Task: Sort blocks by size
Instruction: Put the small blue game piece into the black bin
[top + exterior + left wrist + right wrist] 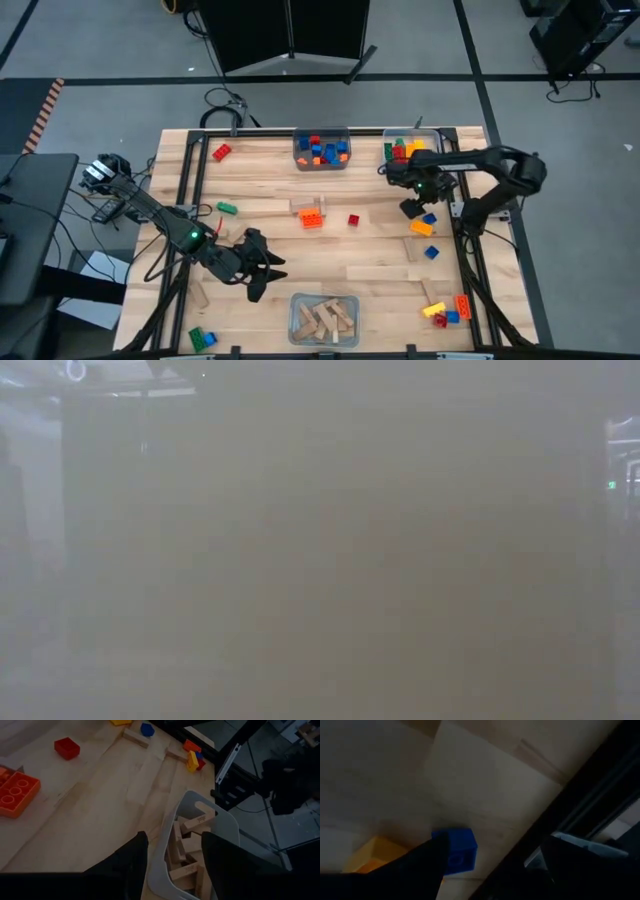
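My left gripper (262, 265) is open and empty at the table's near left, just left of a clear bin (323, 318) holding several tan wooden blocks (192, 851). In the left wrist view (175, 865) the bin's near wall shows between the fingers. My right gripper (415, 207) is open at the table's right, over a small blue brick (460, 849) that lies on the table beside a yellow brick (370, 854). The blue brick shows at the inner side of one finger (415, 867). The low view shows only haze. My right gripper comes at the blue brick from above. The brick rests flat on the table. I cannot tell whether the finger touches it.
Two clear bins with coloured bricks stand at the far edge (321, 150) (410, 148). Loose bricks lie about: an orange one (312, 216), small red ones (353, 220) (222, 152), a green one (227, 208), and a cluster at the near right (445, 312). A tan block (415, 250) lies at the right.
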{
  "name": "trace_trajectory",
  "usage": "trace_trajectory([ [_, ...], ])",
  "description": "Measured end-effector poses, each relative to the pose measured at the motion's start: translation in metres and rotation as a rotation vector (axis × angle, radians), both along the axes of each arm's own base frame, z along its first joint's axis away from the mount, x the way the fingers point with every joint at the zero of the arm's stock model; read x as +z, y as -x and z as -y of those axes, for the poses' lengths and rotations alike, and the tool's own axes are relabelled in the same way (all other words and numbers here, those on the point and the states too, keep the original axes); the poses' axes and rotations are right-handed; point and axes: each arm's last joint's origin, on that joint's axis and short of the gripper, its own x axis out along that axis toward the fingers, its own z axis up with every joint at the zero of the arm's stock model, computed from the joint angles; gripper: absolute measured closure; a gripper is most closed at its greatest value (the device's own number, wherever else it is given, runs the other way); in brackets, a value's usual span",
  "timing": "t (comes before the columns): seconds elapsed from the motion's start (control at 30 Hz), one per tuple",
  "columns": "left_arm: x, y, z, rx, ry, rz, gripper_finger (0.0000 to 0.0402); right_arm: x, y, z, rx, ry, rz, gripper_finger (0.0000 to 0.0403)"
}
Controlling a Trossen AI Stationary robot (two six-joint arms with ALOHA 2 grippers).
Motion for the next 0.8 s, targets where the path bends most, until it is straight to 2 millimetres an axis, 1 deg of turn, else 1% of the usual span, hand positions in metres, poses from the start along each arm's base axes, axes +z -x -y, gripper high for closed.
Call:
trace_trajectory([
  [0.1,0.001,0.000,0.000,0.000,0.005,0.007,0.0209,-0.007,-0.003,0.000,0.012,-0.015,-0.012,0.0077],
  [0.2,0.001,-0.001,0.000,0.000,0.010,0.014,0.0209,-0.012,-0.005,-0.001,-0.005,-0.066,0.012,0.0080],
  [0.27,0.001,-0.001,0.000,0.000,0.010,0.013,0.0209,-0.017,-0.002,-0.003,-0.014,-0.109,0.012,0.0082],
  [0.43,0.002,-0.001,0.001,0.001,0.015,0.020,0.0209,-0.029,0.007,-0.008,-0.018,-0.143,-0.037,0.0089],
  [0.5,0.002,-0.001,0.001,0.001,0.018,0.024,0.0209,-0.031,0.008,-0.010,-0.029,-0.169,-0.025,0.0096],
  [0.63,0.003,-0.001,0.001,0.001,0.020,0.027,0.0209,-0.033,0.010,-0.014,-0.053,-0.225,-0.008,0.0120],
  [0.8,0.004,-0.002,0.001,0.001,0.027,0.037,0.0209,-0.037,0.012,-0.016,-0.069,-0.251,0.009,0.0167],
])
